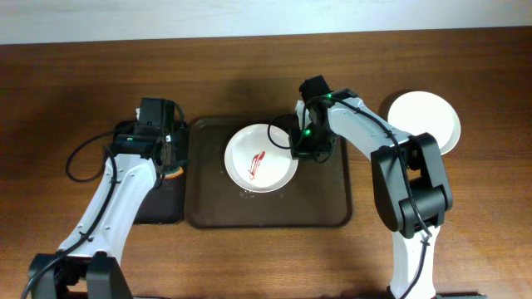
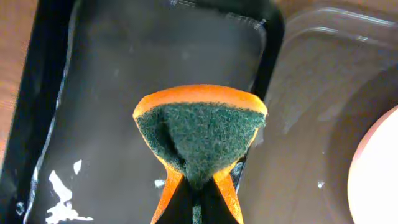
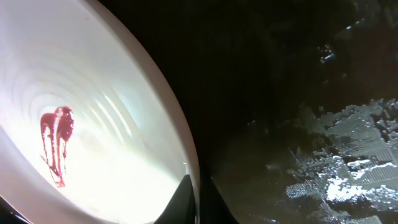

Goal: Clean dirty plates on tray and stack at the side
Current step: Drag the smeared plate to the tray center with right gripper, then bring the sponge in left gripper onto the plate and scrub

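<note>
A white plate (image 1: 260, 158) with a red smear (image 3: 56, 143) lies on the dark brown tray (image 1: 328, 203). My right gripper (image 1: 296, 148) is shut on this plate's right rim; in the right wrist view the fingers (image 3: 199, 196) pinch the rim of the plate (image 3: 112, 93), one on each side. My left gripper (image 1: 170, 164) is shut on an orange sponge with a green scouring face (image 2: 199, 130), held above the small black tray (image 2: 93, 93). Clean white plates (image 1: 424, 120) sit on the table at the far right.
The black tray (image 1: 158, 208) lies against the brown tray's left edge and has white foam specks (image 2: 62, 199) on it. The brown tray's floor (image 3: 323, 162) is wet. Cables trail beside the left arm (image 1: 79, 162).
</note>
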